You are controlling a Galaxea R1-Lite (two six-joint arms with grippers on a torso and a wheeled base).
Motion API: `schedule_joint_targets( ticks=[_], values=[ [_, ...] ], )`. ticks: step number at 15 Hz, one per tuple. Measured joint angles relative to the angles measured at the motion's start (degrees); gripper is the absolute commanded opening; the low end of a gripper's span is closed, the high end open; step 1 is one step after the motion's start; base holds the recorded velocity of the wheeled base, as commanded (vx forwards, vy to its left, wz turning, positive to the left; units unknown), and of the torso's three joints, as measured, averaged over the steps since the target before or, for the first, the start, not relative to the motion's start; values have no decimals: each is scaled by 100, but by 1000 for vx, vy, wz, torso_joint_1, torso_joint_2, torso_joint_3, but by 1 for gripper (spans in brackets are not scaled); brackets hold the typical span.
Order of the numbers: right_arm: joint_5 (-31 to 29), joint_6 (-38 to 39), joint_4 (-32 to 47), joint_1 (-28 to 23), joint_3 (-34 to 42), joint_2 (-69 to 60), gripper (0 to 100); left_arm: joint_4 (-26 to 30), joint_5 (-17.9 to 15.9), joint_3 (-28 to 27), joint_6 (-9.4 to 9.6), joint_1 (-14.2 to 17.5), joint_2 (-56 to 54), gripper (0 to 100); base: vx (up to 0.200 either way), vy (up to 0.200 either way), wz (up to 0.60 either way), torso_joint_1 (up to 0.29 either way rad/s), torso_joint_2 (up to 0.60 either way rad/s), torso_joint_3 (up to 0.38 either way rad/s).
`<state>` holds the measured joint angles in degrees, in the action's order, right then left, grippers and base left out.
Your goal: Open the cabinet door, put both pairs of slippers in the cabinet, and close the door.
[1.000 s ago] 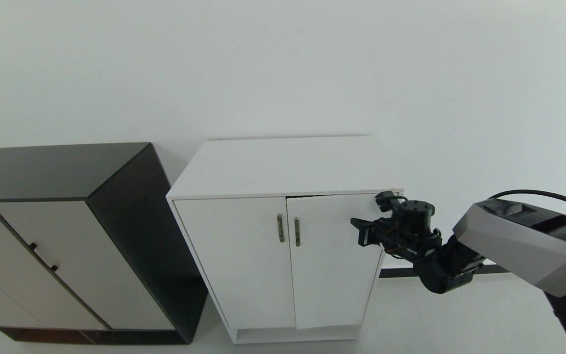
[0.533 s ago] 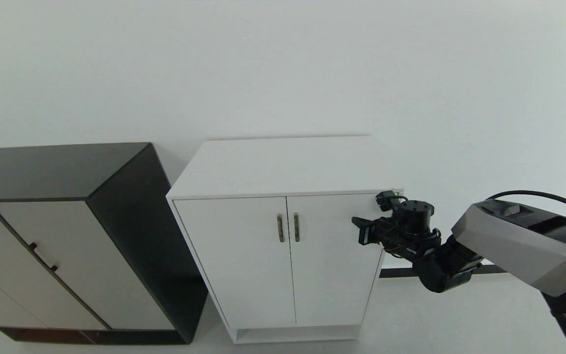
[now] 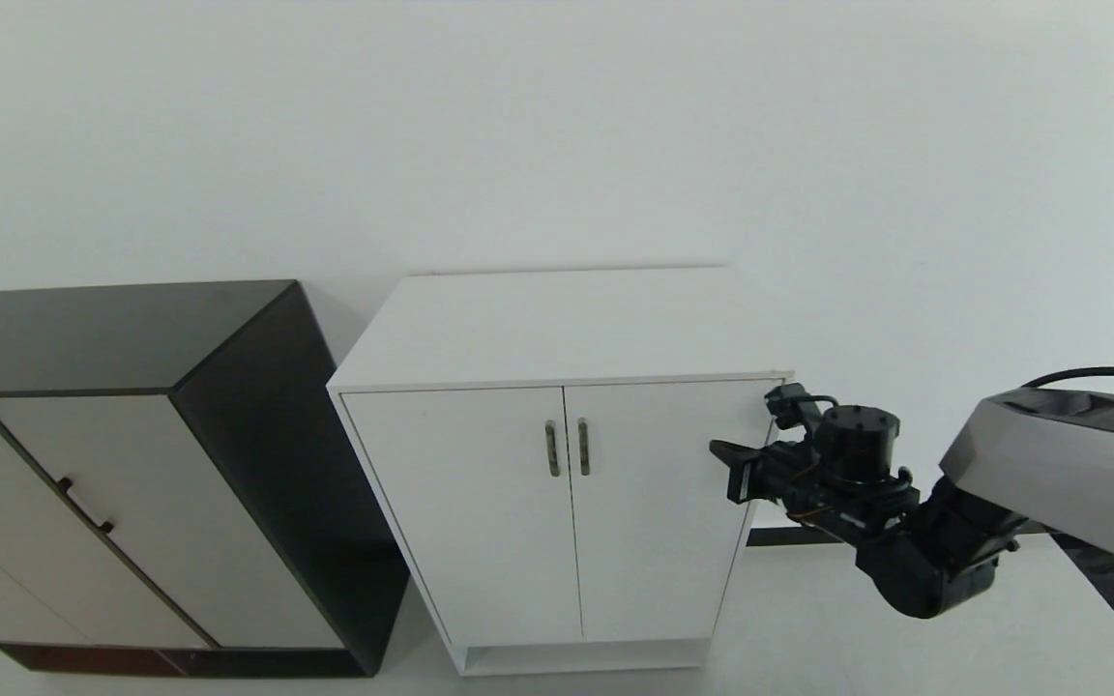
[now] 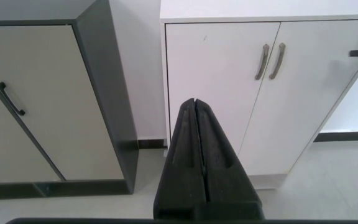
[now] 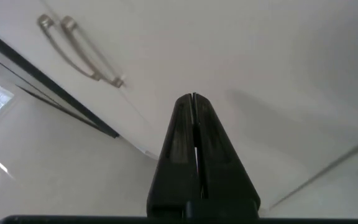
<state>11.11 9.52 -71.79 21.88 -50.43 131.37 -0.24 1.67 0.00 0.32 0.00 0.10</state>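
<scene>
Cabinet: I see the tall white smooth-panelled cabinet (image 3: 557, 329) standing upright against the wall. Its long axis is vertical, its flat top is level, and its front faces me.
Doors: the left door (image 3: 465, 522) and right door (image 3: 654, 522) sit flush, meeting at a centre seam. The slim vertical metal bar handles (image 3: 583, 447) flank that seam.
Right gripper: the black right gripper (image 3: 733, 471) has its fingers pressed together and empty. It points at the right door's outer edge near the top; I cannot tell if it touches.
Left gripper: the black left gripper (image 4: 194, 109) is pinched closed and empty, well apart from the cabinet.
Neighbour: a dark grey cabinet with pale doors (image 3: 257, 425) stands just beside the white one, on my left.
Change: a second ago the right door stood slightly ajar, and now it is flush. My right gripper has drawn back rightward and a little lower.
</scene>
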Motion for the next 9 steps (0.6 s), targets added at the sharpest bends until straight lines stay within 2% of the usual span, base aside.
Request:
schedule_joint_targets(
  ticks=[4,9],
  values=[
    [-339,-172,-178,-246,1519,-1237,0,0,-34,0,23,0,0,0,0,0,0,0,0,0],
    [-769,-657,-191,-1296,3600,-3057,0,0,-30,0,28,0,0,0,0,0,0,0,0,0]
  ],
)
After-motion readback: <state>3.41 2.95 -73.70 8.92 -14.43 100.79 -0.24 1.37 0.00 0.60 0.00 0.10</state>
